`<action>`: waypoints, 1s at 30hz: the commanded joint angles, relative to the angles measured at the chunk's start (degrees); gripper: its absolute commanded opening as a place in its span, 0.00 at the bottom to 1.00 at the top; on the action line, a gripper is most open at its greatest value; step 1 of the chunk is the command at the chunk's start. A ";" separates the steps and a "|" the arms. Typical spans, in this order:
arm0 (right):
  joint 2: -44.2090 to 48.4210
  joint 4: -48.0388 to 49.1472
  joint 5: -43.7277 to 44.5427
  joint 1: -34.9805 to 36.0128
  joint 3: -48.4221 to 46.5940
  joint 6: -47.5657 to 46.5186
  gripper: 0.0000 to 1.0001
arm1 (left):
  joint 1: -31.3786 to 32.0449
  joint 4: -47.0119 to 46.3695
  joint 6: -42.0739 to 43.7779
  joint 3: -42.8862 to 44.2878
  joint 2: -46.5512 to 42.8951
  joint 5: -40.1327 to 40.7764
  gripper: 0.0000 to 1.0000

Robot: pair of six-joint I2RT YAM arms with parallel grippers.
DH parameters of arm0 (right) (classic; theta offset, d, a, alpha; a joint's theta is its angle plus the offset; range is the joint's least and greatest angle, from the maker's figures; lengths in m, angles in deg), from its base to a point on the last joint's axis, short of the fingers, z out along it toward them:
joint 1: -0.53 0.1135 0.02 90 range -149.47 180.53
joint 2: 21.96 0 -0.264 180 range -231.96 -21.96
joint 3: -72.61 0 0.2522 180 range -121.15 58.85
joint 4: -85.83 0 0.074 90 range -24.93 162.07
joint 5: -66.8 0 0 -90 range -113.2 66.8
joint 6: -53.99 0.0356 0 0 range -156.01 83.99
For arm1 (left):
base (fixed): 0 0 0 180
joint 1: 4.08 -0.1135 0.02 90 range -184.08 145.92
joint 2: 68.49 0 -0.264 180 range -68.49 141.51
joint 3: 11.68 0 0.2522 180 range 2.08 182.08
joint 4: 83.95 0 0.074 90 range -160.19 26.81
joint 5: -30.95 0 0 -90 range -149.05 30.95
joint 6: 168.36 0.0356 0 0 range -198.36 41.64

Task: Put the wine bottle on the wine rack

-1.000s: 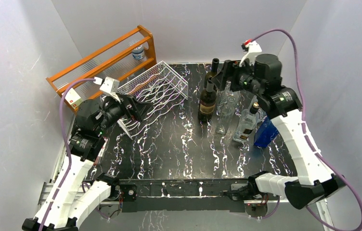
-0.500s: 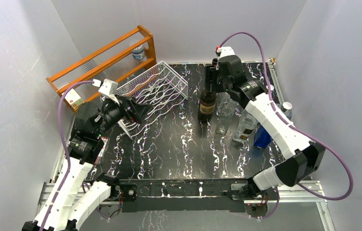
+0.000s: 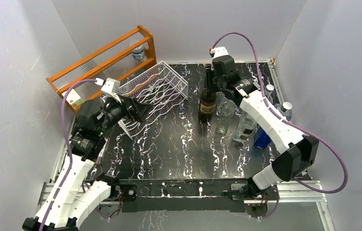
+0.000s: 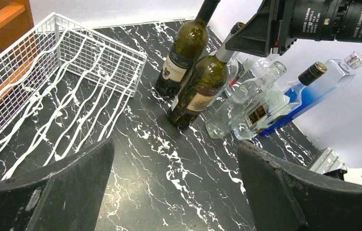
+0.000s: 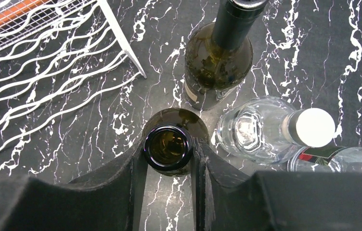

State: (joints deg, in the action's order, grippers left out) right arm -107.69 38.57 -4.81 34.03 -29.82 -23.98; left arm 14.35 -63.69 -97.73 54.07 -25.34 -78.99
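Observation:
A dark green wine bottle (image 3: 207, 105) stands upright on the black marbled table, right of the white wire wine rack (image 3: 155, 89). My right gripper (image 3: 210, 84) is above it and shut on its neck. In the right wrist view the bottle's open mouth (image 5: 168, 147) sits pinched between the two fingers of the right gripper (image 5: 168, 150). The left wrist view shows the same bottle (image 4: 199, 91) with its neck running up into the right gripper. My left gripper (image 3: 138, 109) hovers by the rack's near left corner, open and empty (image 4: 174, 149). The rack (image 4: 63, 72) is empty.
A second dark bottle (image 5: 220, 62) stands just behind the held one. Clear glass bottles (image 3: 226, 115) (image 3: 246, 126) and a blue bottle (image 3: 264, 136) crowd its right side. An orange wooden shelf (image 3: 107, 53) stands behind the rack against the left wall.
The right arm came down onto the front wine bottle, and its jaws closed on the neck. The left arm stayed put.

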 commanded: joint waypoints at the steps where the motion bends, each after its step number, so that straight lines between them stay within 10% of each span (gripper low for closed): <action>1: 0.74 5.24 -1.08 0.53 -0.65 -2.28 0.38 | -0.42 -0.12 -0.45 -0.40 0.49 0.48 0.98; 7: 1.84 3.74 -7.93 1.12 -0.46 -3.60 0.25 | -0.44 -0.32 -0.31 -1.40 1.57 1.03 0.98; 12: 4.87 3.38 -20.04 1.75 1.46 -4.39 0.24 | -0.42 -6.60 -1.45 -4.92 4.58 -17.01 0.98; 30: 11.89 6.72 -31.78 10.07 12.24 -4.70 0.24 | 6.68 -20.16 -8.97 -19.80 10.72 -13.40 0.98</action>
State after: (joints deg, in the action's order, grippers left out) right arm -98.20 43.16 -31.63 43.84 -19.35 -31.67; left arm 19.09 -80.49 -106.50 34.88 -14.60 -92.45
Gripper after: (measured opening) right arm 0.438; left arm 0.981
